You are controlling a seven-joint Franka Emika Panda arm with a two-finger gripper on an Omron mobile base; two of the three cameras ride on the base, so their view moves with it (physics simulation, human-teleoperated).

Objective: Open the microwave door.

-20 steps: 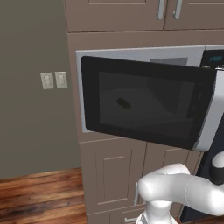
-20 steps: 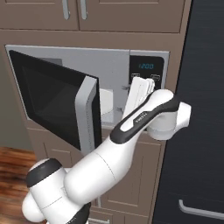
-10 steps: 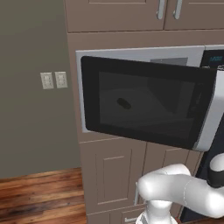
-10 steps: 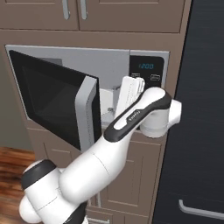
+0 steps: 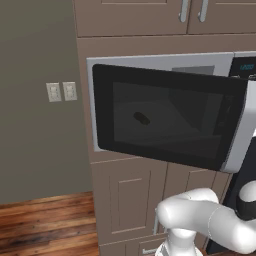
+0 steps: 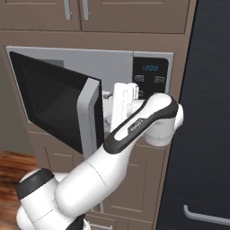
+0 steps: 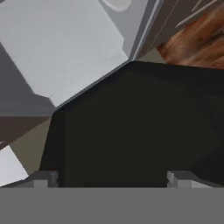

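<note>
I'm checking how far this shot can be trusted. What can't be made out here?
- The gripper's fingers: cut off at the hand view's bottom, so contact with the microwave door can't be judged.
- Gripper in the right base view: partly hidden behind the arm.
- The microwave cavity: mostly hidden by the door in the left base view.
- Control panel labels: too small.

A white robot arm with dark joints

The arm (image 6: 90, 179) is fat, round and shiny white, like smooth tubes stuck together. It has a dark grey band with tiny white letters, and a dark cap low down. The hand part (image 6: 123, 101) is a flat white block, and two little grey finger tips (image 7: 41, 178) stick up
</note>
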